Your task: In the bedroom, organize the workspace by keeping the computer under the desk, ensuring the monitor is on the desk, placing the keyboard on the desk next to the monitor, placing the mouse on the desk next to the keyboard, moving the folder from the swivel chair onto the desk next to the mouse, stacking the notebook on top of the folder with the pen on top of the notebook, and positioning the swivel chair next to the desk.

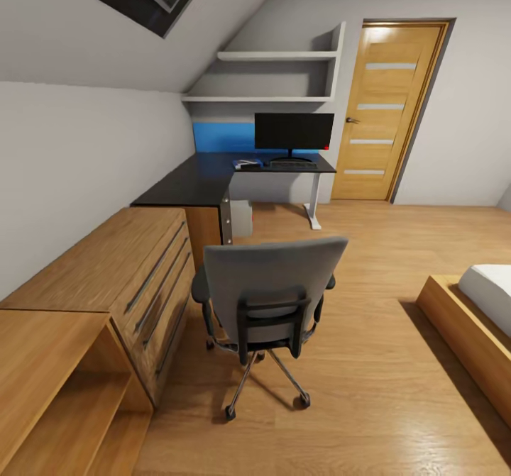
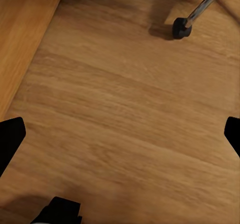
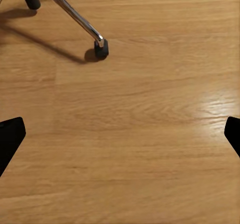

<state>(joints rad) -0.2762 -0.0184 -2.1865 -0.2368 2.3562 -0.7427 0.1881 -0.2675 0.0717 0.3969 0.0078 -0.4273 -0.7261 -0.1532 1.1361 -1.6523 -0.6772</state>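
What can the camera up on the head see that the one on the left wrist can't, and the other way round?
Head camera: the desk with the monitor and keyboard on it, the computer below, the door, the dresser.

Left wrist camera: the left gripper, fingers wide apart, empty, over bare floor.

Both: the wood floor and the swivel chair, though the wrist catches just one castor.

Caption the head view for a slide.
Swivel chair stands back-on before the L-shaped desk bearing monitor and keyboard.
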